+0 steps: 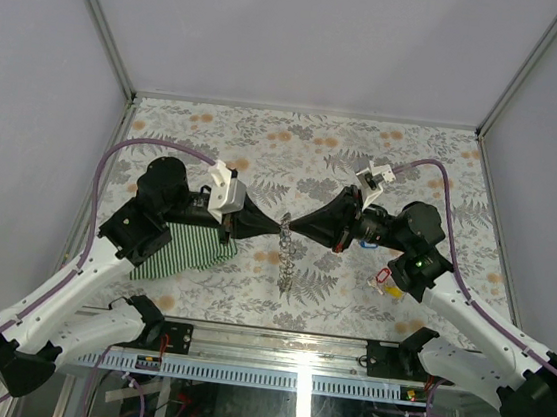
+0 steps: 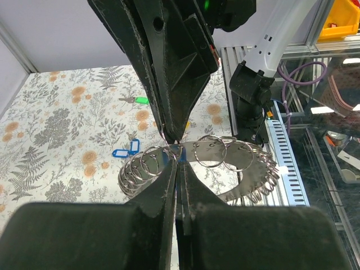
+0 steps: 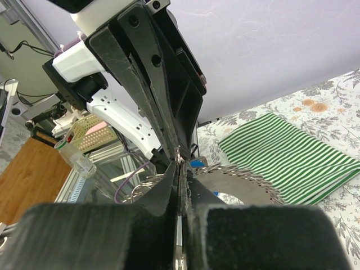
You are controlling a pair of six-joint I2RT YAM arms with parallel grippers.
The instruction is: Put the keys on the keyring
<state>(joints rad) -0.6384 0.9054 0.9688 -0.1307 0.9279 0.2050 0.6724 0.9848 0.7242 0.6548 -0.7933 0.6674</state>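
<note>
Both grippers meet tip to tip above the middle of the mat. My left gripper [image 1: 278, 230] [image 2: 177, 161] is shut on the keyring. My right gripper [image 1: 290, 227] [image 3: 181, 163] is shut on a small metal loop at the top of the keyring [image 1: 288, 262] [image 2: 244, 163] [image 3: 247, 181]. The keyring is a silvery toothed band carrying many wire rings, and it hangs below the tips. Keys lie on the mat: two blue ones [image 2: 126, 149], a green one [image 2: 139, 100], and a red and yellow pair [image 1: 384, 279].
A green striped cloth [image 1: 185, 248] [image 3: 292, 154] lies on the floral mat under the left arm. Grey walls close in the back and both sides. The aluminium rail [image 1: 293, 346] runs along the near edge between the arm bases.
</note>
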